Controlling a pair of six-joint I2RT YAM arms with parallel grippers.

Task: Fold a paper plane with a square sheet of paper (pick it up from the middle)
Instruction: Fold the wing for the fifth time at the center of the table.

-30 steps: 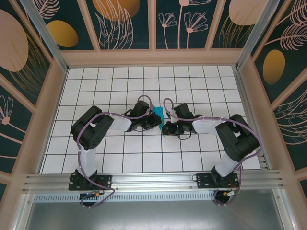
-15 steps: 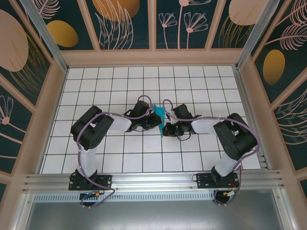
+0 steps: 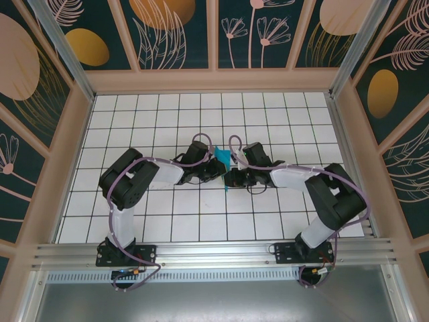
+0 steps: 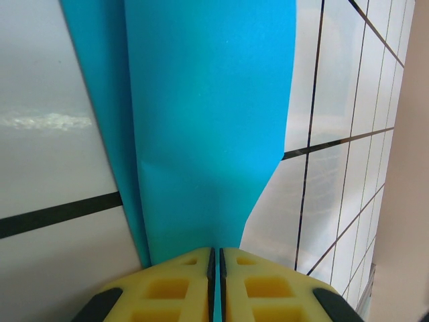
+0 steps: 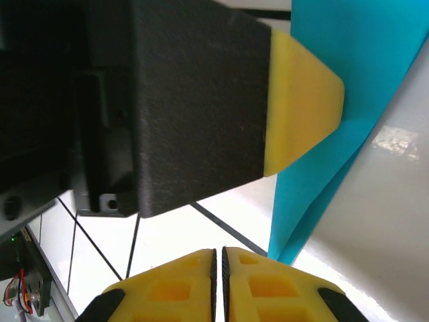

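The square sheet of paper point(image 3: 220, 157) is teal-blue and folded into a narrow, layered shape, on the table between the two arms. In the left wrist view the paper point(image 4: 208, 121) runs straight out from my left gripper point(image 4: 216, 252), which is shut on its near end. My left gripper point(image 3: 216, 169) meets my right gripper point(image 3: 232, 178) at the table's middle. In the right wrist view my right gripper point(image 5: 219, 252) is shut with nothing between its pads. The paper point(image 5: 355, 60) lies just to its right, its lower corner beside the right finger. The left gripper's yellow fingertip point(image 5: 303, 100) presses the paper from above.
The white gridded table point(image 3: 201, 114) is walled by wooden frames with patterned panels at the back and sides. An aluminium rail point(image 3: 214, 253) carries both arm bases along the near edge. The two wrists sit very close, cables looping above them.
My right gripper has risen a little, staying beside the left gripper and the paper. The left arm has held still with the paper in its grip.
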